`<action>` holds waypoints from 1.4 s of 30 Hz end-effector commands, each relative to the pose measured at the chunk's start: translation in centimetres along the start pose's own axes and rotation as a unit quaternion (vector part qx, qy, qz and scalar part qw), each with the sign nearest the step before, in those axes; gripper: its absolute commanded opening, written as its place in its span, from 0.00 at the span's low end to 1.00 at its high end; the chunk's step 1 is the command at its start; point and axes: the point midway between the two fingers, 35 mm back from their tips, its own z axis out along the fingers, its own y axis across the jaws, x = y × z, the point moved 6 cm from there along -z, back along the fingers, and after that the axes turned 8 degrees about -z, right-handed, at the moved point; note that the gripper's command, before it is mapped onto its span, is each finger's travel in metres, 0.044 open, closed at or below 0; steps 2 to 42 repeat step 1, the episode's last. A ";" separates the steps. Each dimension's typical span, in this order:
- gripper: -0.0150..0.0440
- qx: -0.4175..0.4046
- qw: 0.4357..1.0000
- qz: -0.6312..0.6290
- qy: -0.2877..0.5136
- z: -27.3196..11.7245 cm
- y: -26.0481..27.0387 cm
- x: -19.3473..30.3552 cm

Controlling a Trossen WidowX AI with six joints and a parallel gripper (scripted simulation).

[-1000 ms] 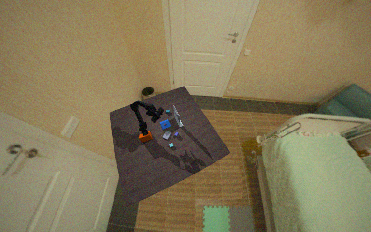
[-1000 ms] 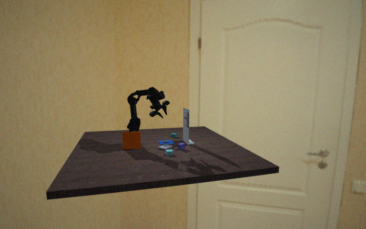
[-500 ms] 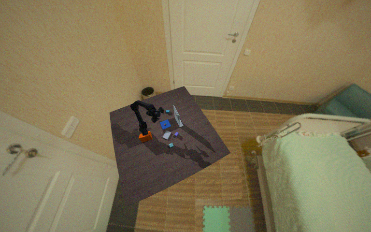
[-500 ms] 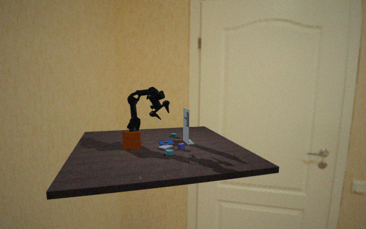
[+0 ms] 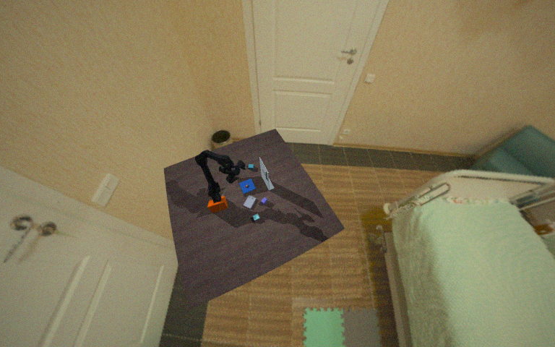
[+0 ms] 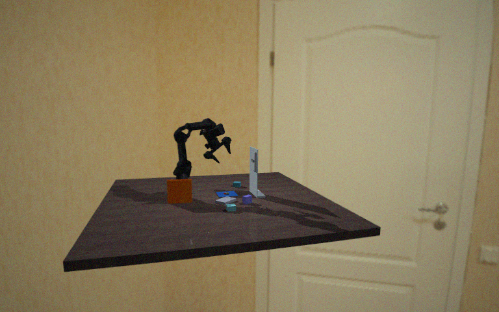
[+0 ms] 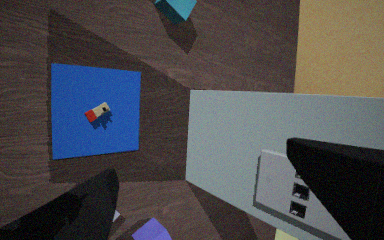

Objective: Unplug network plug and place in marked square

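Observation:
The plug [image 5: 247,186] [image 6: 226,192] [image 7: 97,108], cream with a red end, lies at a slant near the middle of the blue marked square [image 5: 243,189] [image 6: 220,194] [image 7: 67,140], wholly inside its edges. My gripper [image 5: 238,173] [image 6: 224,158] [image 7: 203,162] is wide open and empty, high above the table, well apart from the plug. The upright pale panel [image 5: 263,170] [image 6: 253,177] [image 7: 220,130] stands beyond the square. Its socket plate [image 6: 255,162] [image 7: 275,175] shows openings without a plug; my right finger hides part of it in the wrist view.
A teal block [image 5: 251,165] [image 6: 236,184] [image 7: 178,6] lies behind the square. A flat pale box [image 5: 249,202] [image 6: 225,200], a purple block [image 5: 264,200] [image 6: 247,199] [image 7: 151,231] and a cyan block [image 5: 255,217] [image 6: 230,207] lie on its other side. The arm stands on an orange base [image 5: 217,205] [image 6: 179,191].

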 end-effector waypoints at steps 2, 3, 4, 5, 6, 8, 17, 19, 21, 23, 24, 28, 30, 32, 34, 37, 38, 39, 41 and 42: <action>1.00 0.001 1.000 -0.001 -0.001 0.0 0.0 0.0; 1.00 0.001 1.000 -0.001 -0.001 0.0 0.0 0.0; 1.00 0.001 1.000 -0.001 -0.001 0.0 0.0 0.0; 1.00 0.001 1.000 -0.001 -0.001 0.0 0.0 0.0; 1.00 0.001 1.000 -0.001 -0.001 0.0 0.0 0.0; 1.00 0.001 1.000 -0.001 -0.001 0.0 0.0 0.0; 1.00 0.001 1.000 -0.001 -0.001 0.0 0.0 0.0; 1.00 0.001 1.000 -0.001 -0.001 0.0 0.0 0.0; 1.00 0.001 1.000 -0.001 -0.001 0.0 0.0 0.0; 1.00 0.001 1.000 -0.001 -0.001 0.0 0.0 0.0; 1.00 0.001 1.000 -0.001 -0.001 0.0 0.0 0.0; 1.00 0.001 1.000 -0.001 -0.001 0.0 0.0 0.0; 1.00 0.001 1.000 -0.001 -0.001 0.0 0.0 0.0; 1.00 0.001 1.000 -0.001 -0.001 0.0 0.0 0.0; 1.00 0.001 1.000 -0.001 -0.001 0.0 0.0 0.0; 1.00 0.001 1.000 -0.001 -0.001 0.0 0.0 0.0; 1.00 0.001 1.000 -0.001 -0.001 0.0 0.0 0.0; 1.00 0.001 1.000 -0.001 -0.001 0.0 0.0 0.0; 1.00 0.001 1.000 -0.001 -0.001 0.0 0.0 0.0; 1.00 0.001 1.000 -0.001 -0.001 0.0 0.0 0.0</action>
